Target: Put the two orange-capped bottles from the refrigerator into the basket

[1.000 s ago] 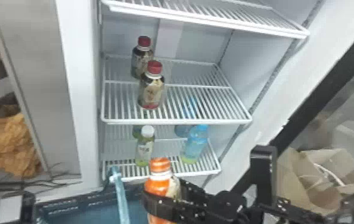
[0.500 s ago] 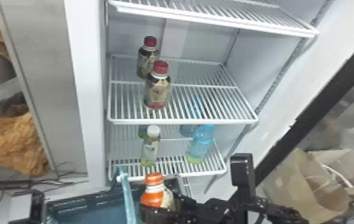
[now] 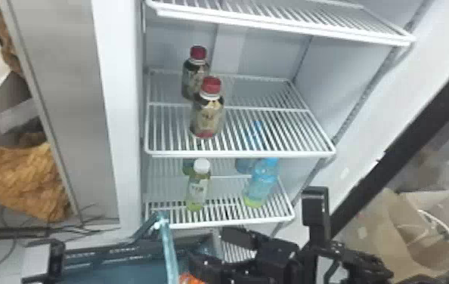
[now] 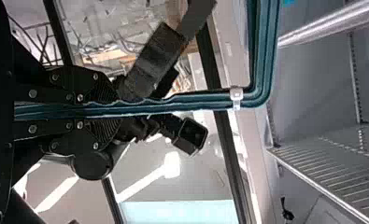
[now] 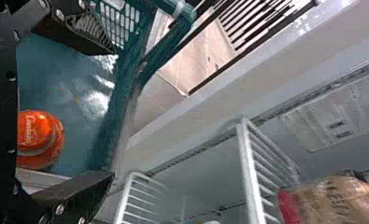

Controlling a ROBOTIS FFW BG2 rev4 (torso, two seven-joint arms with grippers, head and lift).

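Two grippers at the basket [image 3: 106, 273]. Left gripper [image 4: 98, 109], at its handle [image 4: 191, 100]: fingers closed round the bar. Advice: keep that grip firm and level, so the basket neither tips nor swings while the bottle settles.

Further right, within the basket's opening: one orange-capped bottle [image 5: 39, 139], its orange top between the right gripper's fingers, basket lining behind it. Whether it bears on the floor, cannot tell.

Right gripper [image 3: 206, 246], over the basket's right side: fingers spread well apart, no contact seen on the bottle; reads as a release. Step judged: setting the bottle down. Done well, the fingers stay wide and back straight out along the bottle; a sideways pull could topple it or snag the handle.

Right of the handle and beyond the basket: two red-capped bottles [image 3: 208, 113], white-capped bottle [image 3: 198, 189] and blue bottle [image 3: 261, 181] on refrigerator shelves; none wanted. Second orange cap not made out, so the count remains unsettled.
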